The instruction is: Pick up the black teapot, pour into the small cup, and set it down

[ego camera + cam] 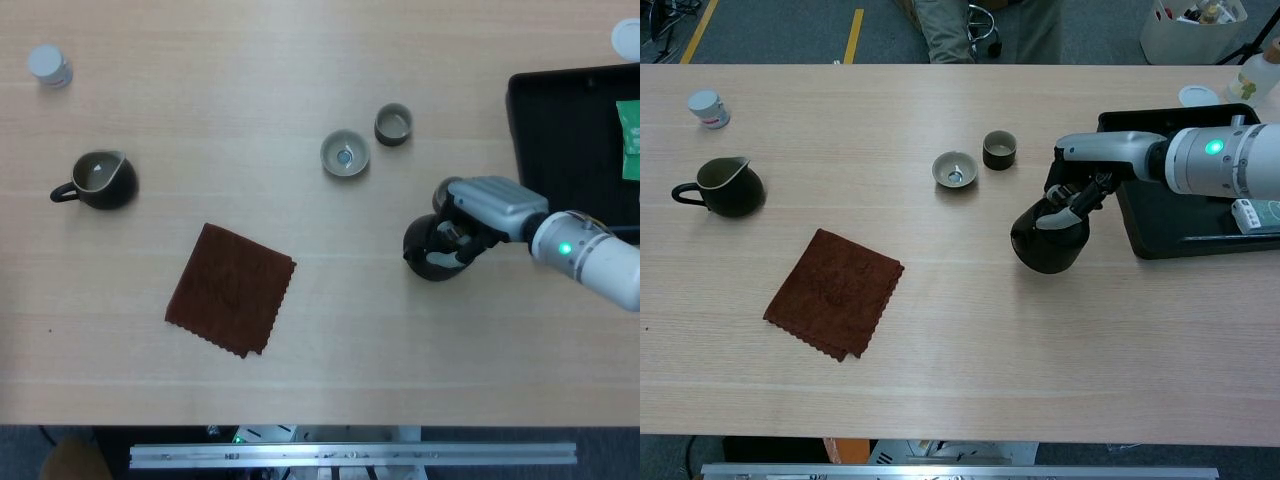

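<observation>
I'm gripping the black teapot [1050,238] by its handle with the right hand [1080,192], fingers curled around it | it's hanging just off the table, near the small cup [999,149] | judging it heavy, glazed, slippery, breakable | left hand out of view

Black teapot [1048,240] seemingly lifted, right of small cup [999,150].

Bare table lies between the black teapot [1049,240] and the small cup [999,149]. An open bowl [955,169] stands just left of the cup; a black tray [1120,125] blocks the right.
</observation>
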Motion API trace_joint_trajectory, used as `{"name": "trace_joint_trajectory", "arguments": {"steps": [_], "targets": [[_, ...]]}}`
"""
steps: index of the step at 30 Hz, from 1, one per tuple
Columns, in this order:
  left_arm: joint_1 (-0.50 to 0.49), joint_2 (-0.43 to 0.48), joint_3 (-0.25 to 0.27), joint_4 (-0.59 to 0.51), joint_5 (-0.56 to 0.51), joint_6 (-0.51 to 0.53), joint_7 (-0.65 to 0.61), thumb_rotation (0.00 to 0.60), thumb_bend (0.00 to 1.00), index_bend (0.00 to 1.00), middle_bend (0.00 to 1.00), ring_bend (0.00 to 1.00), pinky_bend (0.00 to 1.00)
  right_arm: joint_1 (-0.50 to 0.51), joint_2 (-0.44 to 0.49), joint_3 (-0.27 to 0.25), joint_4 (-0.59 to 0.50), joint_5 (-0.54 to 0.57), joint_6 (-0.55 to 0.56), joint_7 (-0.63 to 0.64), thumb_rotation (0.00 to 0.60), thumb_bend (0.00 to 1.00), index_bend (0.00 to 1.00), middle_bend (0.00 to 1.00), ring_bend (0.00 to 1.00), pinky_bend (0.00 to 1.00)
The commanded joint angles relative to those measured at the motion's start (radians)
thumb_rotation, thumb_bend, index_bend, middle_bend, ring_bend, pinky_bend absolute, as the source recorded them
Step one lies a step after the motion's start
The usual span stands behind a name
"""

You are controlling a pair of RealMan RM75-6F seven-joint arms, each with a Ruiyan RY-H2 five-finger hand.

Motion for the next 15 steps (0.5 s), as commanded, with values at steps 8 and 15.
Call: {"name": "trace_joint_trajectory", "arguments": {"steps": [8, 15], "targets": [[0.001, 0.000, 0.000, 0.000, -0.003, 0.000, 0.000, 0.600, 0.39, 0.15, 0.20, 0.18, 0.19, -0.009, 0.000, 0.004, 0.005, -0.019, 0.042, -0.014, 0.351, 0.17, 0.92, 0.92, 0.81, 0.18], [0.002, -0.001, 0.001, 0.005, -0.004, -0.001, -0.005, 0.600, 0.39, 0.15, 0.20, 0.18, 0.19, -0.015, -0.013, -0.007, -0.008, -0.015, 0.112, -0.071, 0.285, 0.12, 0.94, 0.91, 0.84, 0.18]]}}
